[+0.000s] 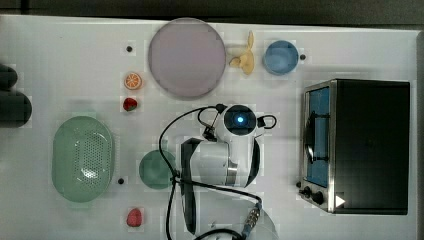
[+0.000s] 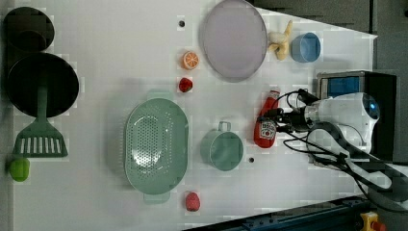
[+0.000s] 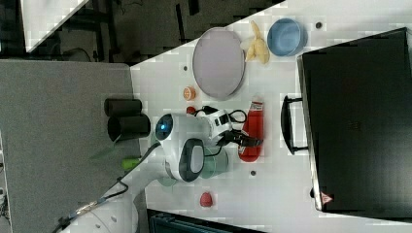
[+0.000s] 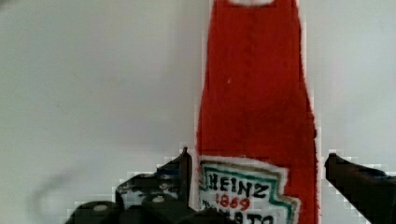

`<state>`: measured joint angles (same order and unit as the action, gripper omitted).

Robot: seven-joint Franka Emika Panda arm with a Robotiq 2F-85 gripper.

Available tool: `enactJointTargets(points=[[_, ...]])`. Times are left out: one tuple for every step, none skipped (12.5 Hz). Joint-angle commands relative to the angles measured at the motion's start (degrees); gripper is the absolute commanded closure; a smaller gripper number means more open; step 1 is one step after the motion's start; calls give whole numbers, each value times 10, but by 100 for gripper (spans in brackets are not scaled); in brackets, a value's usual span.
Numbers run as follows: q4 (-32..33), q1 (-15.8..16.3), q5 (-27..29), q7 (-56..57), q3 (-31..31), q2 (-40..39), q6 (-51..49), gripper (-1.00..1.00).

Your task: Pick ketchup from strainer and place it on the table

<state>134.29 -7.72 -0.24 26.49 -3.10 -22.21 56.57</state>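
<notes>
Pincer (image 4: 257, 158) stands open around the ketchup (image 4: 254, 93): I see one finger (image 4: 180, 170) close against the label side and the other finger (image 4: 355, 179) just clear of the bottle, with a sliver of white showing between them. The bottle lies flat on the worktop (image 2: 110, 48), out of the strainer (image 2: 129, 139), its cap end pointing towards the worktop edge at the left view's top.

Room is tight on both sides. In the left view the teal cup (image 2: 222, 149) sits just beside the bottle on the left view's left, its handle turned towards the same top edge, and the toaster oven (image 2: 344, 84) stands near on the other side, by the worktop edge at the left view's right. Past the cap end, a bare strip of worktop runs up to the grey plate (image 2: 234, 38).

Beyond the cup, the strainer rests empty in the middle of the worktop, well apart from the bottle. One strawberry (image 2: 192, 201) lies near the edge at the left view's bottom, another strawberry (image 2: 185, 84) and an orange slice (image 2: 190, 60) between strainer and plate.

Farthest off, a banana (image 2: 280, 43) and a blue bowl (image 2: 305, 47) sit by the top right corner in the left view, and a green spatula (image 2: 41, 139) lies by the edge at the left view's left
</notes>
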Motion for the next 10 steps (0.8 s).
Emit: enactJointTargets(points=[[-30,-2,9,9,-4,84,-36,-100],[-46,-1,11,-9,-8,113,-75,-100],[-65,-1,11,-31,-11,140,-126,-100],[-89,-1,11,-54,-12,165,-184,-100],[-115,-1,11,-72,-12,186,-245,-100],[-144,-1,11,-86,-12,204,-301,-100],[-175,-1,11,-101,-12,217,-343,-100],[-207,-1,11,-115,-11,225,-372,-100],[-238,-1,11,-125,-11,231,-396,-100],[-269,-1,11,-134,-11,233,-416,-100]])
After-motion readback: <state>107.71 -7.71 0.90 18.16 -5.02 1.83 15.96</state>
